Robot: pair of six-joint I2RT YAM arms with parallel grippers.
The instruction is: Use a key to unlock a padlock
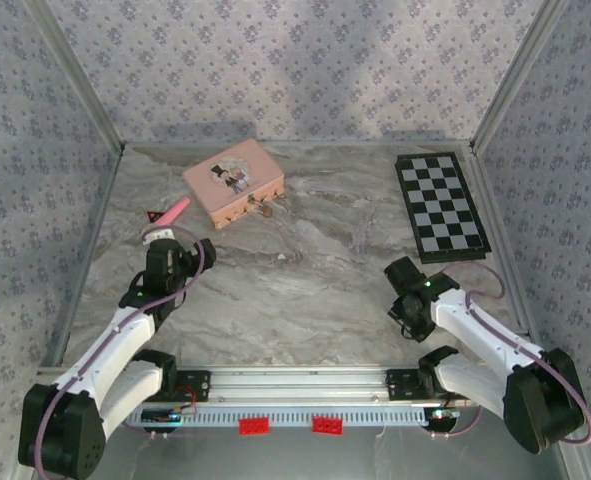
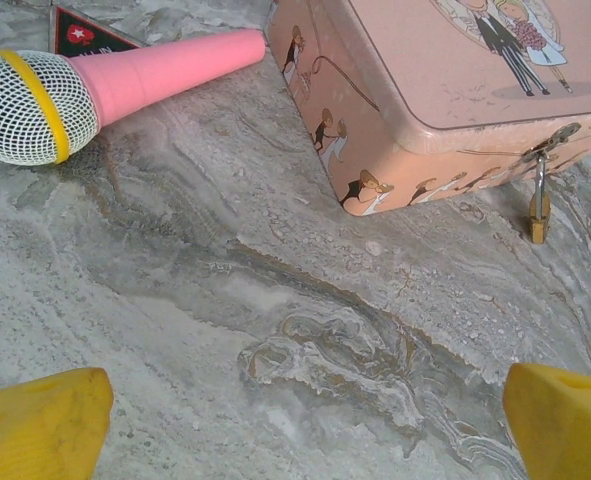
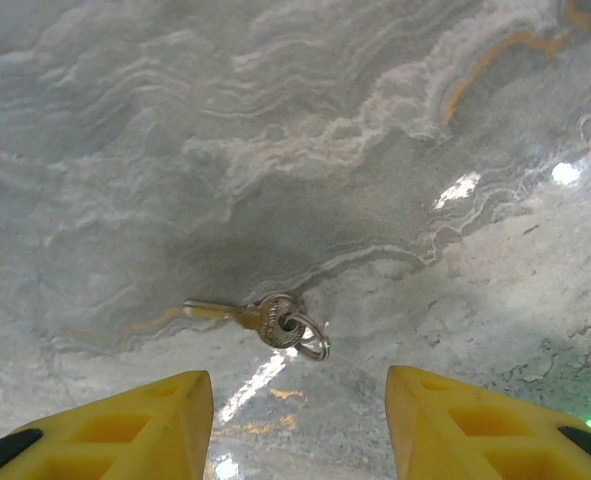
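The small brass padlock (image 2: 540,216) hangs by its thin shackle from the hasp on the front of a pink box (image 2: 445,90), and its body rests on the table (image 1: 265,210). My left gripper (image 2: 305,430) is open over bare marble, well short of the box, with one yellow fingertip (image 2: 45,425) at each lower corner. The key (image 3: 255,318), with a small ring through its head, lies flat on the table. My right gripper (image 3: 300,425) is open just in front of it, fingertips (image 3: 495,430) apart and not touching it.
A pink toy microphone (image 2: 125,80) lies left of the pink box (image 1: 233,180). A folded chessboard (image 1: 442,205) sits at the back right. Patterned walls enclose the marble table (image 1: 305,270) on three sides. My left gripper (image 1: 195,248) and right gripper (image 1: 403,282) stand far apart.
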